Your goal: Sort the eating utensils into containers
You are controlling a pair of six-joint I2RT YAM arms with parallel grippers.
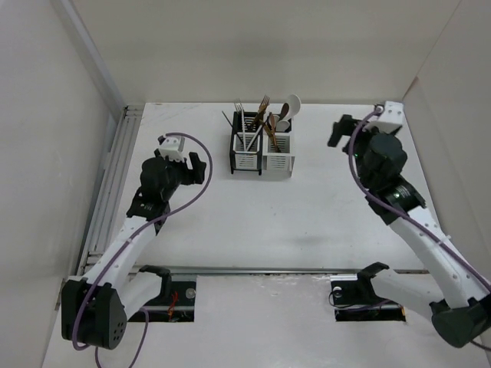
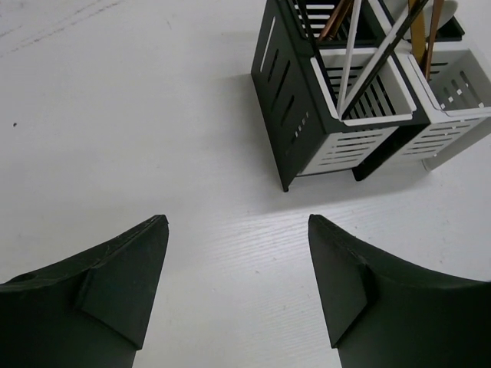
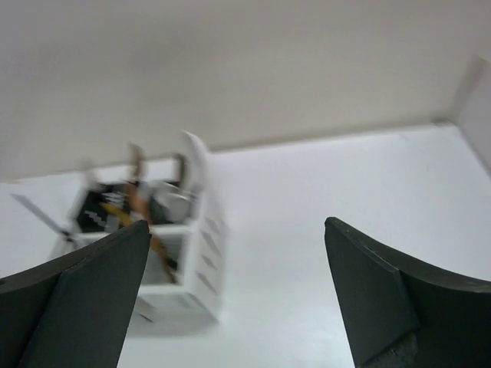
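Two slotted containers stand side by side at the back middle of the table, a black one (image 1: 244,150) and a white one (image 1: 278,153). The eating utensils (image 1: 265,116) stand upright in them: forks, copper pieces and a white spoon. In the left wrist view, thin white and black chopsticks (image 2: 349,61) cross inside the black container (image 2: 282,84), and copper handles (image 2: 423,31) rise from the white container (image 2: 460,103). My left gripper (image 2: 238,253) is open and holds nothing, left of the containers. My right gripper (image 3: 236,245) is open wide and holds nothing, right of the blurred white container (image 3: 201,257).
White walls enclose the table at the back and both sides. A metal rail (image 1: 107,184) runs along the left edge. Another rail (image 1: 261,270) crosses in front of the arm bases. The left gripper (image 1: 198,165) and right gripper (image 1: 340,130) flank the containers.
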